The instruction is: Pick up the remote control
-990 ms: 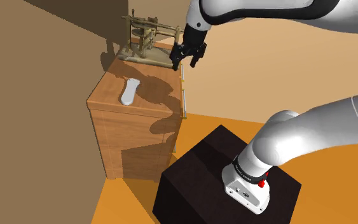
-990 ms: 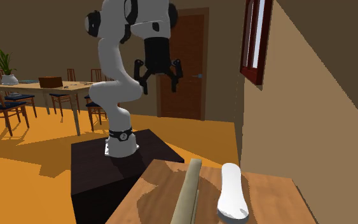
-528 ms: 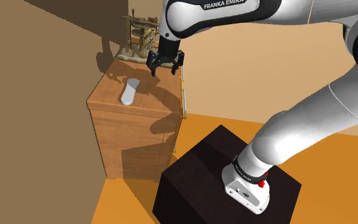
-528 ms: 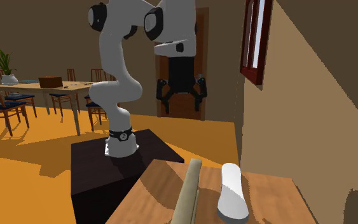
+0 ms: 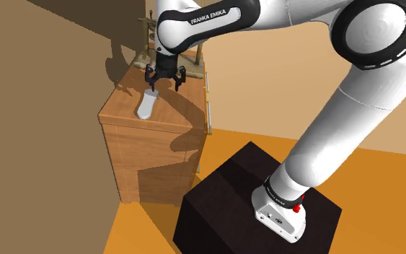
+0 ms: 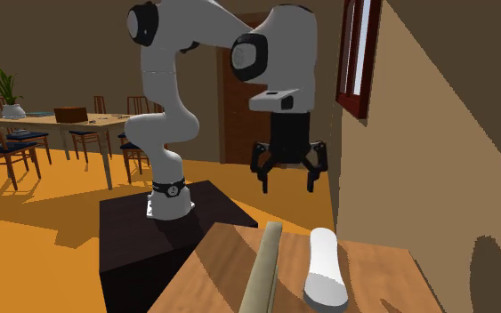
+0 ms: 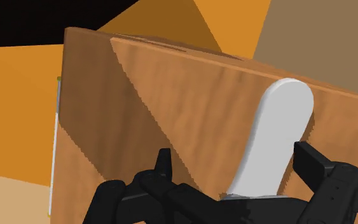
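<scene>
The remote control (image 5: 146,105) is a plain white oblong lying flat on the wooden cabinet (image 5: 133,112). It also lies near the wall in the second exterior view, remote control (image 6: 322,268), and in the wrist view the remote control (image 7: 271,141) stretches away from between the fingers. My black gripper (image 5: 165,81) hangs open just above the remote's far end, not touching it. From the second exterior view the gripper (image 6: 286,173) hovers above the cabinet top (image 6: 222,267), fingers spread and empty. In the wrist view the gripper (image 7: 231,172) straddles the remote.
A brass contraption (image 5: 153,45) stands at the back of the cabinet behind the gripper; a pale bar of it (image 6: 262,267) lies beside the remote. A brown wall (image 5: 42,108) borders the cabinet. The black stand (image 5: 255,202) sits on orange floor. A dining table with chairs (image 6: 52,133) is far off.
The arm has swung from beyond the cabinet's edge toward the wall and lowered. The gripper now hangs over the remote, still open. The remote has not moved.
</scene>
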